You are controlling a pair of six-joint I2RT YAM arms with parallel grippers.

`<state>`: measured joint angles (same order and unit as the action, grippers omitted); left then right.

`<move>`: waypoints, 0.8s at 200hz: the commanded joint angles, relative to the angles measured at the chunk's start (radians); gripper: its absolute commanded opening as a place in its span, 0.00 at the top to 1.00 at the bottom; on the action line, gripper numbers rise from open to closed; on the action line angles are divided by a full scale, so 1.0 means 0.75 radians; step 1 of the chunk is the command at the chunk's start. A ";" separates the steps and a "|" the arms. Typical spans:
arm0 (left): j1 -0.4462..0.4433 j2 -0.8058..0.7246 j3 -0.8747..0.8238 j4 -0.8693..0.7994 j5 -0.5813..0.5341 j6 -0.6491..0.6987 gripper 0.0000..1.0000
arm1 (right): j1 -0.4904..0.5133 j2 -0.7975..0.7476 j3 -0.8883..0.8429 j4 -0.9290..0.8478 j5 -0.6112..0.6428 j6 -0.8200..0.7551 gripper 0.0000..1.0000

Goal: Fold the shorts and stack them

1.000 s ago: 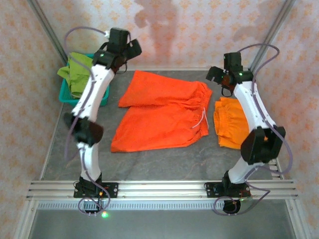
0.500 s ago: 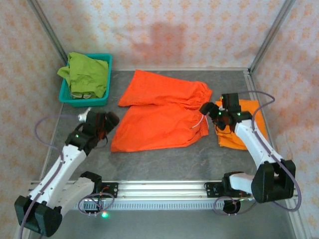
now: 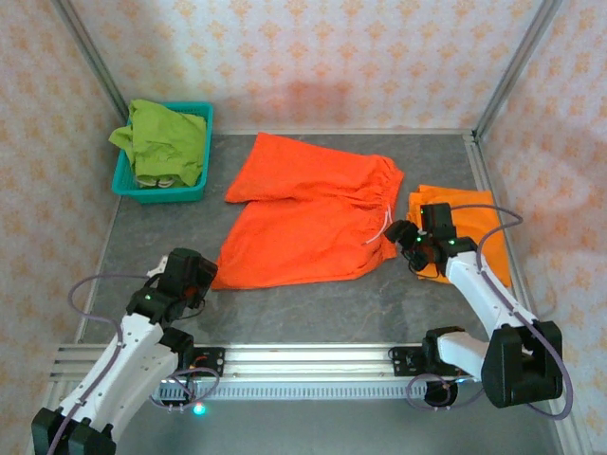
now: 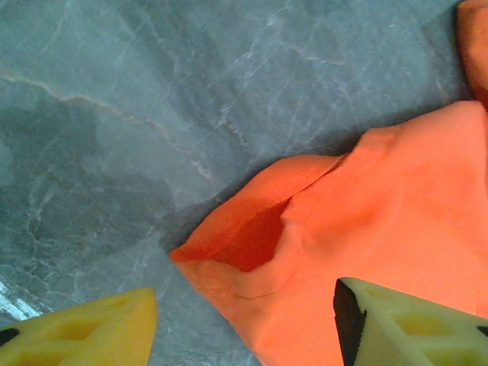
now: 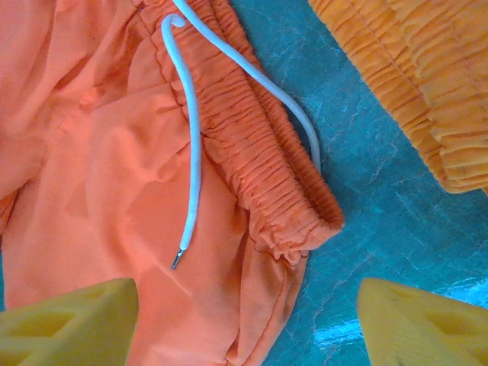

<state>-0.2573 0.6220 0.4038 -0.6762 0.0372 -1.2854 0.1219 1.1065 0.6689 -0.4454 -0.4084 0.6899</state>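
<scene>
One pair of bright orange shorts lies spread flat mid-table, waist to the right. My left gripper is open at the near-left leg hem corner, its yellow fingers on either side of the fabric edge. My right gripper is open just above the near waistband corner, beside the white drawstring. The second orange shorts lie folded at the right, their gathered edge showing in the right wrist view. The lime green shorts sit bunched in the basket.
A teal mesh basket stands at the back left. Metal frame posts rise at the back corners, and an aluminium rail runs along the near edge. Bare grey tabletop lies in front of the spread shorts.
Both arms have dropped from a raised pose down to the table. The left gripper has come to the near-left hem corner, the right to the near waistband corner.
</scene>
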 commanded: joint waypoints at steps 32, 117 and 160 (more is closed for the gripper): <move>-0.039 0.096 -0.050 0.104 0.018 -0.103 0.42 | 0.003 -0.005 -0.009 0.055 0.038 0.028 0.26; -0.056 0.340 -0.029 0.284 0.062 -0.091 0.46 | 0.003 0.013 -0.008 0.058 0.034 0.018 0.27; -0.057 0.469 -0.023 0.340 0.077 -0.071 0.54 | 0.003 0.034 -0.008 0.064 0.026 0.012 0.28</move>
<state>-0.2932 0.9348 0.3767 -0.4576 0.0963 -1.3430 0.1219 1.1233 0.6689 -0.4175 -0.4084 0.6991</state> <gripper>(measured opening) 0.503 0.726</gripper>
